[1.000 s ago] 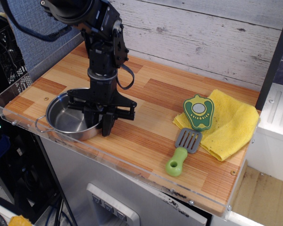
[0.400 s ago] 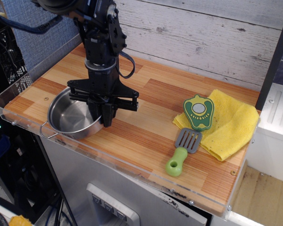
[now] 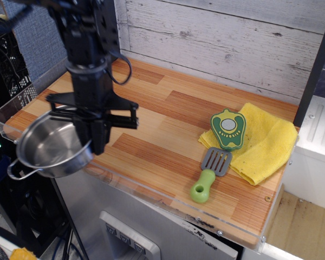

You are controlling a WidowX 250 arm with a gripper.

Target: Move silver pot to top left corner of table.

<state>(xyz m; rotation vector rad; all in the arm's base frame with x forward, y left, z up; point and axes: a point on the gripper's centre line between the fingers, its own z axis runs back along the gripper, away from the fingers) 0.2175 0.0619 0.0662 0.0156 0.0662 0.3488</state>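
Observation:
The silver pot [image 3: 49, 149] is lifted off the table [image 3: 168, 116] and hangs at the front left, partly out past the table's front-left edge. It is empty, slightly tilted, and one wire loop handle sticks out at its lower left. My gripper [image 3: 95, 138] points straight down and is shut on the pot's right rim. The black arm rises above it and hides part of the table's left side.
A yellow cloth [image 3: 265, 143] lies at the right with a green pepper-shaped toy [image 3: 228, 129] on it. A green-handled grey spatula [image 3: 210, 173] lies in front of the cloth. A clear acrylic rim [image 3: 151, 192] edges the table. A wooden wall stands behind.
The gripper has lifted the pot off the tabletop and carried it left and toward the front edge. The cloth, toy and spatula have not moved.

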